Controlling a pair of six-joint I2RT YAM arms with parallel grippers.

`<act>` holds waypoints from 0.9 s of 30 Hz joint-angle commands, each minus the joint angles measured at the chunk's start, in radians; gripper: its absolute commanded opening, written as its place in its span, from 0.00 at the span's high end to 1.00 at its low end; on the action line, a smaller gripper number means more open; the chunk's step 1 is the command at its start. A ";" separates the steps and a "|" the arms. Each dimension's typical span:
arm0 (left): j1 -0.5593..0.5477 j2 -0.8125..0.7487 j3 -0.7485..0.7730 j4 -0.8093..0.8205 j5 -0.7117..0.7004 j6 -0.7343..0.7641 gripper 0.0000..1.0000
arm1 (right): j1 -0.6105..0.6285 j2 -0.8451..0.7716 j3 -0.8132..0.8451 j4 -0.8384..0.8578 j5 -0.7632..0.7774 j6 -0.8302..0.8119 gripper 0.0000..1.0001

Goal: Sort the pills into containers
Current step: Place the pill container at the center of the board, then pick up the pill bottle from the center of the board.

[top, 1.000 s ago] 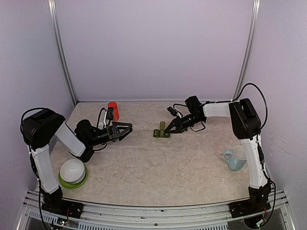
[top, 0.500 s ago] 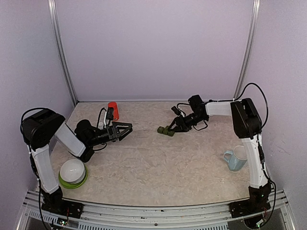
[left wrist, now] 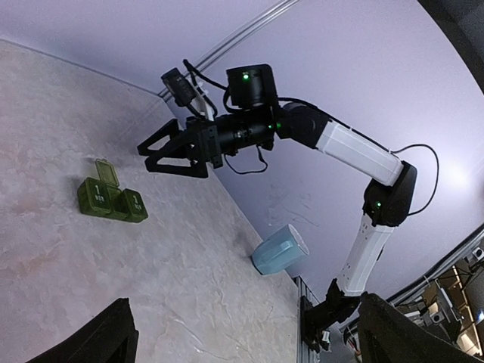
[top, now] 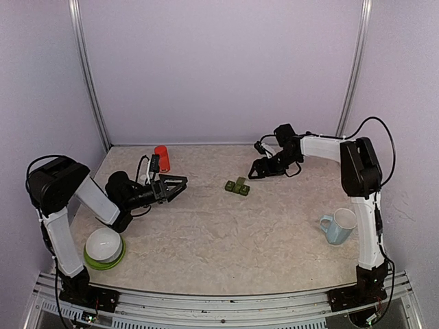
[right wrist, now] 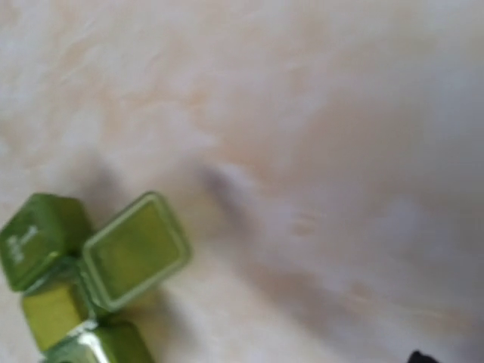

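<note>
The marbled counter (top: 226, 240) carries everything. A pale blue mug (top: 339, 226) stands on its right side. At the near left, a white bowl (top: 104, 241) sits on a green plate (top: 103, 266). An orange-red bottle (top: 162, 157) stands near the back wall.

The left gripper (top: 182, 188) hovers left of centre, fingers spread wide and holding nothing. The right gripper (top: 255, 171) hangs toward the back, its jaws also apart and empty, near the containers (top: 237, 186) but clear of them. The containers, a dark green strip of three joined compartments, lie on the counter near its middle, between the two grippers.

Only the top view takes in the bowl and bottle. The left wrist view adds one lid (left wrist: 106, 171) standing raised above the strip; which compartment it belongs to I cannot tell. The right wrist view is blurred and shows the strip close up in its lower left corner. No view shows whether any compartment holds pills.
</note>
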 commanded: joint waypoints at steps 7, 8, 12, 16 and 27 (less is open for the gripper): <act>-0.039 -0.355 0.005 -0.609 -0.436 0.409 0.01 | 0.077 -0.346 -0.161 0.176 0.325 -0.087 0.00; -0.052 -0.385 0.017 -0.682 -0.536 0.456 0.01 | 0.097 -0.375 -0.193 0.227 0.333 -0.090 0.00; -0.041 -0.446 0.083 -0.913 -0.767 0.493 0.01 | 0.212 -0.402 -0.255 0.330 0.385 -0.182 0.00; -0.004 -0.455 0.114 -1.014 -0.811 0.478 0.01 | 0.288 -0.361 -0.280 0.366 0.317 -0.224 0.00; 0.073 -0.276 0.330 -1.242 -0.912 0.520 0.01 | 0.337 -0.234 -0.221 0.305 0.168 -0.182 0.00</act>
